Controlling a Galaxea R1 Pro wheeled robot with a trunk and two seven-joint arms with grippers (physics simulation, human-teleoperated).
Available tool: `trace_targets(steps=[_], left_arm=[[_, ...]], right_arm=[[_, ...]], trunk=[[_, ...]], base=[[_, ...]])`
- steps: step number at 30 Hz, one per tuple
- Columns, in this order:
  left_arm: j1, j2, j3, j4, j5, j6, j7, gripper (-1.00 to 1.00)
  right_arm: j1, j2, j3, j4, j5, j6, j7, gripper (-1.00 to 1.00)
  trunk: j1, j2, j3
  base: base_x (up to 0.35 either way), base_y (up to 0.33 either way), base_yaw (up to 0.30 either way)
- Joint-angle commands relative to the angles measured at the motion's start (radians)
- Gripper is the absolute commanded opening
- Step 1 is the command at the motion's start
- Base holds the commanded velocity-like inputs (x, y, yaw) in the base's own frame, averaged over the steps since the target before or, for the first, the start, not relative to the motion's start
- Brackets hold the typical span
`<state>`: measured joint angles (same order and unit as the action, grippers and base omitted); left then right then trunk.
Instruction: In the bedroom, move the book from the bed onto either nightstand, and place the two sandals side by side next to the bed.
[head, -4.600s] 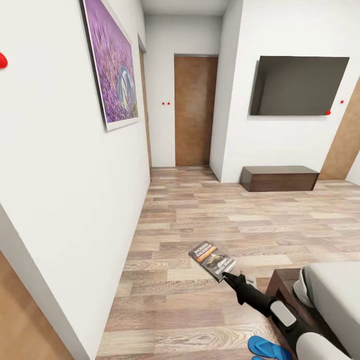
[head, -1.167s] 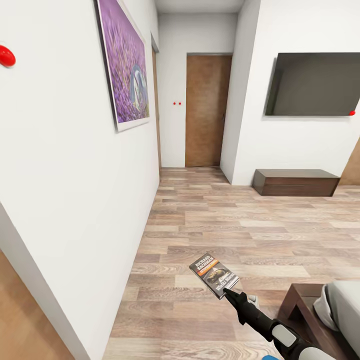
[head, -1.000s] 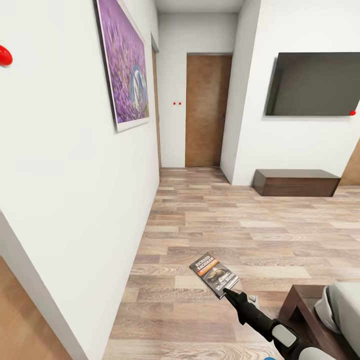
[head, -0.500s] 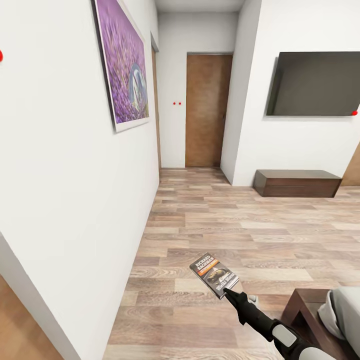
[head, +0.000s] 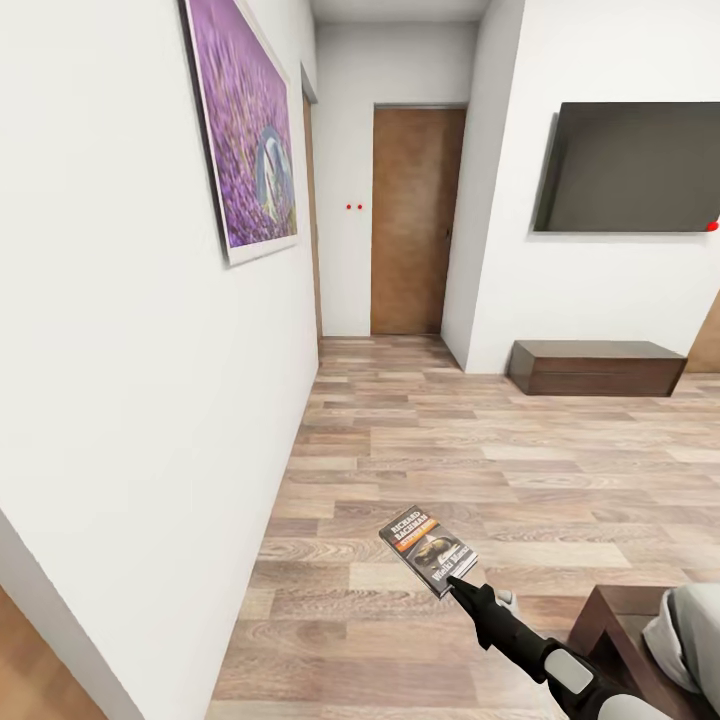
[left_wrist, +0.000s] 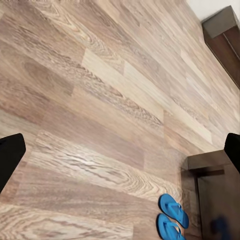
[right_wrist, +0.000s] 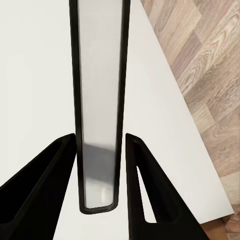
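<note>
The book (head: 428, 549) is being held clamped between the right gripper's (head: 458, 587) jaws above the wood-plank floor (head: 480, 450), cover reading "RICHARD BACHMAN", beside a white wall (head: 120, 400). In the left wrist view, two blue sandals (left_wrist: 171, 218) are being shown lying together by the bed (left_wrist: 215, 195) frame, the left gripper's (left_wrist: 120, 155) jaws spread wide.

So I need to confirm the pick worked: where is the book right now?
The book is off the bed, clamped edge-on between the right gripper fingers, held above the wood floor at the head view's lower centre, left of the bed frame corner.
</note>
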<state>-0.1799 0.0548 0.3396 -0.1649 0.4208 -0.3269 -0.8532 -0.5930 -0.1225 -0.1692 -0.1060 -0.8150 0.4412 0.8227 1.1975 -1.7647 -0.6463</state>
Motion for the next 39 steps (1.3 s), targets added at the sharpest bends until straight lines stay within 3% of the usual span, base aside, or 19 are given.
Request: trace_targets(steps=[1, 39], left_arm=[[-0.001, 0.000, -0.004, 0.001, 0.006, -0.005, -0.003, 1.00], [-0.001, 0.000, -0.004, 0.002, 0.006, -0.005, -0.002, 1.00]], right_arm=[[-0.001, 0.001, -0.009, 0.000, 0.002, 0.008, 0.001, -1.00], [-0.001, 0.000, -0.009, 0.000, 0.002, 0.007, 0.001, -1.00]], trunk=[[0.000, 0.000, -0.001], [0.000, 0.000, -0.001]], base=[[0.073, 0.000, 0.000], [0.104, 0.000, 0.000]])
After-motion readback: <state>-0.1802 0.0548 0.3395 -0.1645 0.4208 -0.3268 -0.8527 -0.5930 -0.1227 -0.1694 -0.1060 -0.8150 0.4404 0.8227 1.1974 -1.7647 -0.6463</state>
